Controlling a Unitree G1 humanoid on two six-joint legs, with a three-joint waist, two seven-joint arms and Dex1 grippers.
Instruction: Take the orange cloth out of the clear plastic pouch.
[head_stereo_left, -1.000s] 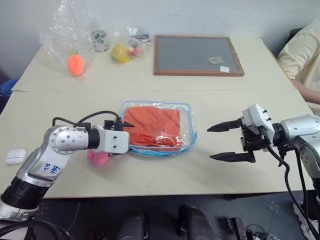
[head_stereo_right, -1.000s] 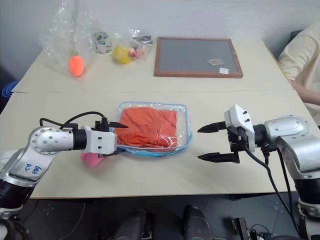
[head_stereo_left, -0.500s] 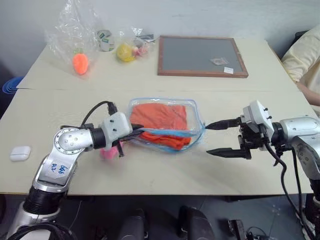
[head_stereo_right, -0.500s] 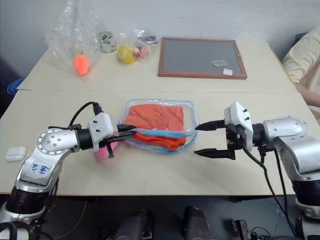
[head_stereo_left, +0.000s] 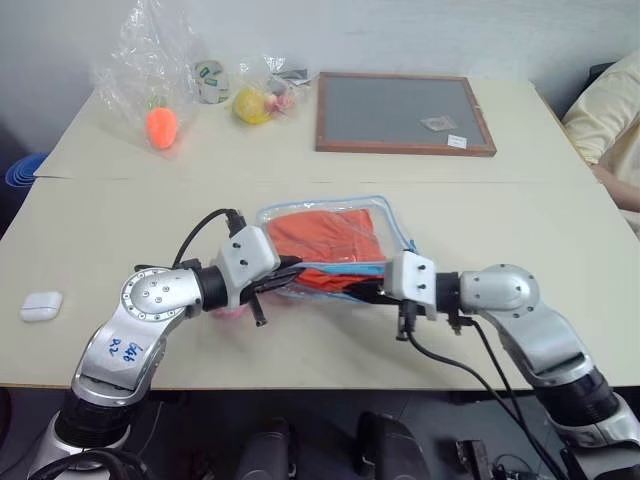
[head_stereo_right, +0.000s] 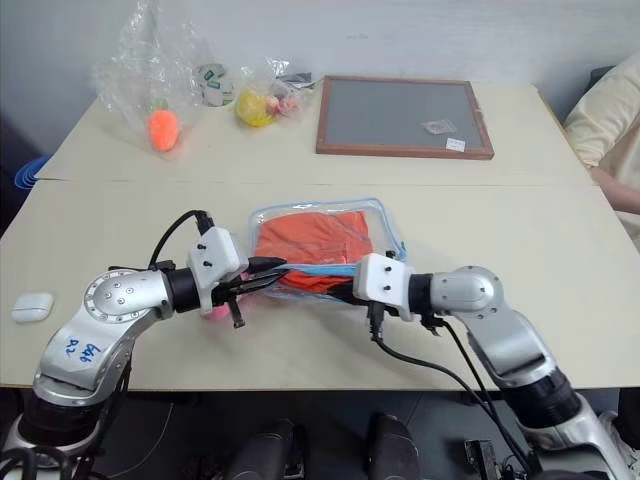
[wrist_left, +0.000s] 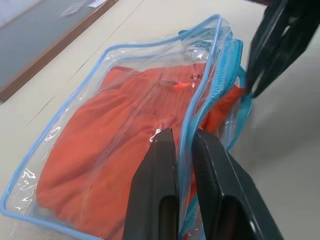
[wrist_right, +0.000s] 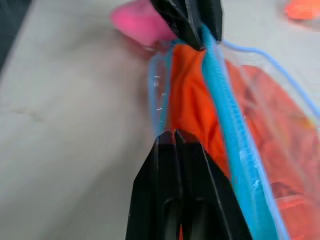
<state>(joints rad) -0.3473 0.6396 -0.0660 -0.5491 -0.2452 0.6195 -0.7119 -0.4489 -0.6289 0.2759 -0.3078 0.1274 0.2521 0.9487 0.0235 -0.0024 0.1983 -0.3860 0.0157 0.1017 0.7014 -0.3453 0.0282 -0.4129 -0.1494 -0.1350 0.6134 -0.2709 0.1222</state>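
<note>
the left gripper (wrist_left: 184, 150) is pinched nearly shut on the blue-trimmed rim of the clear plastic pouch (head_stereo_left: 330, 245), holding its left end up off the table (head_stereo_left: 500, 230). the right gripper (wrist_right: 176, 137) has swung in from the right, where it hung wide open a second ago well apart from the pouch, and its fingers are now closed together at the pouch's near edge, beside the blue zipper; whether they have caught the orange cloth (head_stereo_left: 320, 235) or only plastic i cannot tell. the cloth itself is still inside the pouch, bunched flat under the clear wall, with a fold pushing out at the open near side. the pouch has tipped up on its near edge since a second ago, when it lay flat. a pink toy (wrist_right: 142, 22) sits on the table just behind the left gripper. judging from this, the pouch is braced and the pull on the cloth is about to begin.

far off on the table lie a framed board (head_stereo_left: 400, 110) and an orange carrot toy (head_stereo_left: 160, 127).
</note>
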